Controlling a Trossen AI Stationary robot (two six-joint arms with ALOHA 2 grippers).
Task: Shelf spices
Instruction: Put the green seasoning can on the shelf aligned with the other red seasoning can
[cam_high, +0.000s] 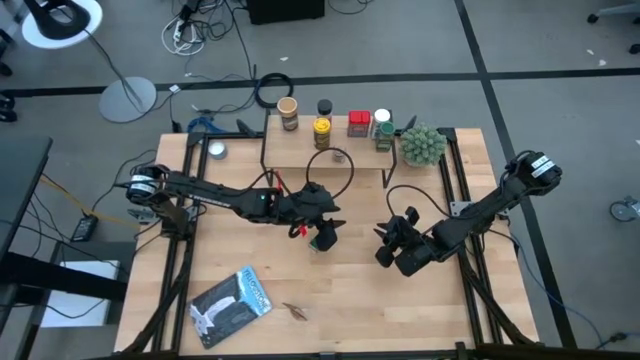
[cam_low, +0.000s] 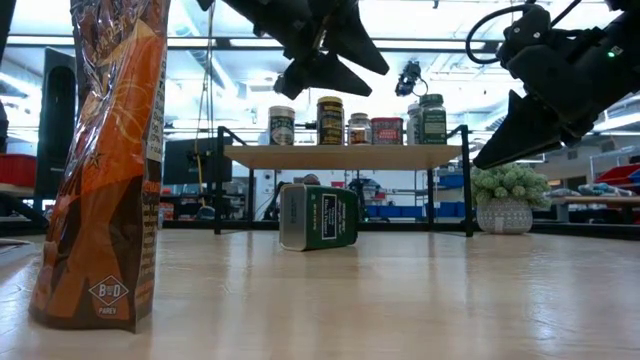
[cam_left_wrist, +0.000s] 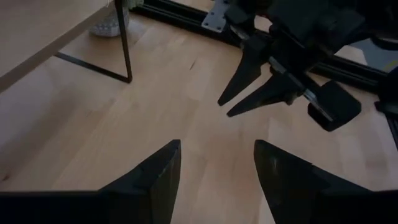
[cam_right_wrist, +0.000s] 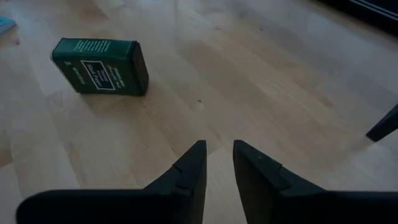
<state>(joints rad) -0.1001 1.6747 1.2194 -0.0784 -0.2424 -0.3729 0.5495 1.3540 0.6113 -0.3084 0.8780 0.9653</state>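
Observation:
A green tin lies on its side on the table in front of the shelf; no gripper touches it. My left gripper hangs open well above the tin, with nothing between its fingers. My right gripper hovers to the tin's right, pointing toward the tin, its fingers a narrow gap apart and holding nothing. On the shelf stand a tan-lidded jar, a black-lidded jar, a yellow jar, a red tin, a white-capped bottle and another green tin.
A potted plant stands at the shelf's right end. A small silver tin sits left of the shelf. A blue-white packet lies near the front left. An orange bag stands close to the low camera. Bare wood lies between tin and front edge.

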